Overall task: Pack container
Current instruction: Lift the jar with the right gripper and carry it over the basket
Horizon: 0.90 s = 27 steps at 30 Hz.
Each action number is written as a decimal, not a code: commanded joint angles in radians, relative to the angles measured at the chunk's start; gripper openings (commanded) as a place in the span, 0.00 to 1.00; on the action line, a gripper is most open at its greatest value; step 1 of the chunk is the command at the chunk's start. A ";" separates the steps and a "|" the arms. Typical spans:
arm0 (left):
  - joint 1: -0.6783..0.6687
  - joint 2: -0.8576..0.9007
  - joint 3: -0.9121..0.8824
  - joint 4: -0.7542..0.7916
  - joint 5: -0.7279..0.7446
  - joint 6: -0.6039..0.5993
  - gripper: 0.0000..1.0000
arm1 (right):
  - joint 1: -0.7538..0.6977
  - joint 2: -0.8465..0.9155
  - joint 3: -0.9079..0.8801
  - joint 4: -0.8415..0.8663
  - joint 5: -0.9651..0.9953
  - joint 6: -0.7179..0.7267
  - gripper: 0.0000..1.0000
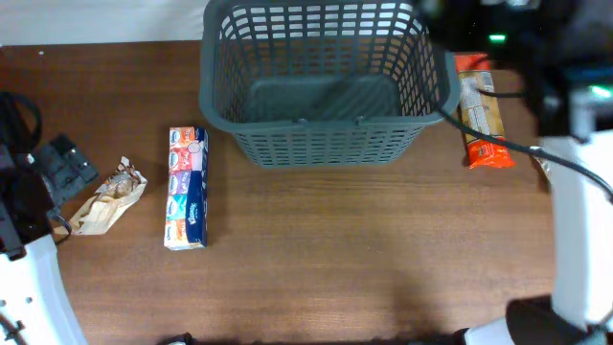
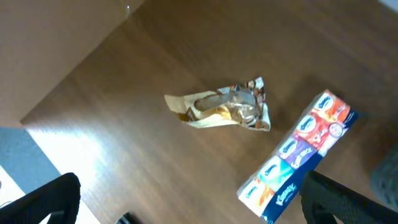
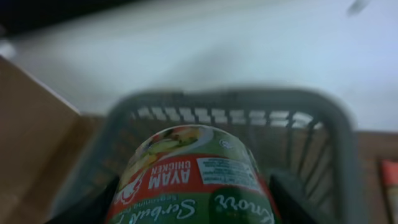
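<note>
The dark grey slotted basket (image 1: pixel 326 144) stands at the table's back centre, and its inside looks bare. My right gripper (image 3: pixel 193 202) is shut on a green and red Knorr chicken seasoning packet (image 3: pixel 193 177), held in front of the basket's rim (image 3: pixel 230 96) and outside it. I cannot pick this gripper out in the overhead view. My left gripper (image 1: pixel 62 165) is at the far left, open and empty (image 2: pixel 186 205). It hovers near a crumpled beige snack packet (image 1: pixel 110 198) (image 2: pixel 227 106) and a long pack of tissues (image 1: pixel 187 188) (image 2: pixel 298 155).
An orange biscuit packet (image 1: pixel 482 113) lies to the right of the basket and shows at the edge of the right wrist view (image 3: pixel 390 186). A black cable (image 1: pixel 479 134) runs across it. The right arm's white forearm reaches in at the right edge.
</note>
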 commanded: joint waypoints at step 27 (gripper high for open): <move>0.007 0.004 0.002 -0.044 0.004 -0.010 0.99 | 0.140 0.480 0.011 -0.170 0.325 -0.046 0.04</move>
